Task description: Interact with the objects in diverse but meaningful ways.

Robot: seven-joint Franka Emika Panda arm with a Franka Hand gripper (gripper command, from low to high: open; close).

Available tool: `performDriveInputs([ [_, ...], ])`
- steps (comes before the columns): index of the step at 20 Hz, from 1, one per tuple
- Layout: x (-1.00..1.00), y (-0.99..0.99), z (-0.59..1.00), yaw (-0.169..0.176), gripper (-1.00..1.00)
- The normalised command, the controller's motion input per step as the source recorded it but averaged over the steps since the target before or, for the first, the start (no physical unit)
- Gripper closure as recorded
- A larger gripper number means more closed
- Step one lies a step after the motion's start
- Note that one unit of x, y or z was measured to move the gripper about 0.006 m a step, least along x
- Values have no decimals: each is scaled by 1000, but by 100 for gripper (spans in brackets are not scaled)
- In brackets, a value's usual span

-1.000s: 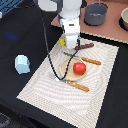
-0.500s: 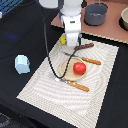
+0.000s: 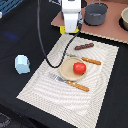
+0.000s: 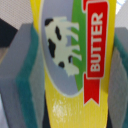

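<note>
I hold the gripper (image 4: 65,70) clamped across the yellow butter block (image 4: 75,60), rigid, light, glossy, so I grip its flat sides.

Arm upright, pincer (image 3: 73,31) pointing down, pads (image 4: 22,85) clamped shut on load

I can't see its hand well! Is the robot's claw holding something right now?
Gripper: shut on the butter block, with a pad pressed to each side.
</note>
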Motion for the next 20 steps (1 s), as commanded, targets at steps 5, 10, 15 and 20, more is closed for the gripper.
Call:
performDriveInputs([
  [5, 183, -969, 101, 0, 100],
  [10, -287, -573, -111, 22, 100],
  [15, -351, -182, -317, 21, 100],
  [20, -283, -2, -370, 53, 100],
])
